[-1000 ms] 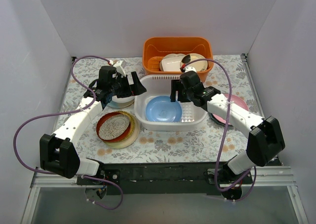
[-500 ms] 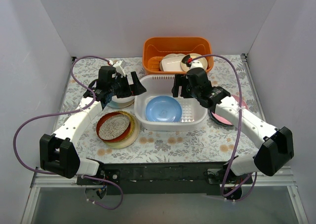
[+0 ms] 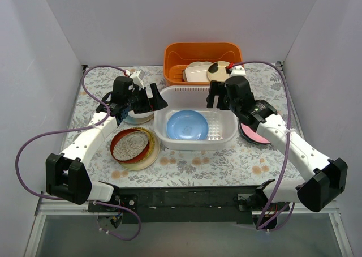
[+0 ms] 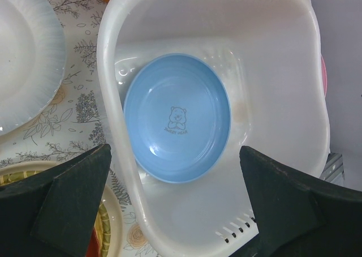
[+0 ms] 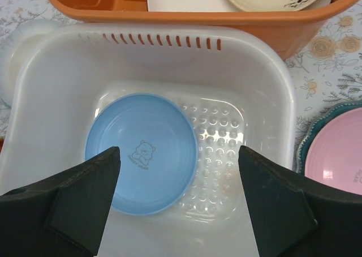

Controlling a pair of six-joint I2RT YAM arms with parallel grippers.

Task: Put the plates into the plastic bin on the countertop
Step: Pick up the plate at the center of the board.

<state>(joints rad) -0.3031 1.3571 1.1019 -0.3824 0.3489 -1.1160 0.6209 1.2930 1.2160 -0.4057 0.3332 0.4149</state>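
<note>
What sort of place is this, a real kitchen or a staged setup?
Probably a staged test booth: plain white walls enclose a cloth-covered table, two robot arms are bolted at its near edge, and plates sit around a plastic bin.

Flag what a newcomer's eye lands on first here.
First is the white plastic bin at the table's centre, with a single blue plate lying flat inside. An arm hovers at each side of it, the left arm's fingers and the right arm's fingers spread open and empty. Just behind the bin sits a bright orange basket holding cream dishes.
</note>
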